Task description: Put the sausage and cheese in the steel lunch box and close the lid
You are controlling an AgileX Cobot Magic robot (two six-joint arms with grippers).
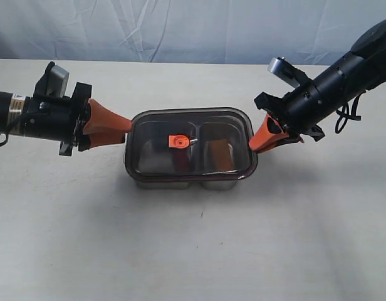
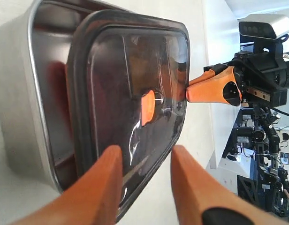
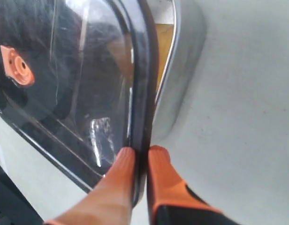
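Lid (image 1: 213, 133) over box (image 1: 180, 184), not seated. Right hand (image 1: 258, 143) pinched tight on lid's rim. Left hand (image 1: 126, 129) half spread at opposite rim, gripping nothing. Cheese (image 1: 221, 155) under lid, compartment nearest right hand.

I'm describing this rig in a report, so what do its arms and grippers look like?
Both arms are black and cylindrical. The left arm has a silver band and a grey camera box; the right arm carries a black cable. The left gripper and right gripper have tapered orange fingers.
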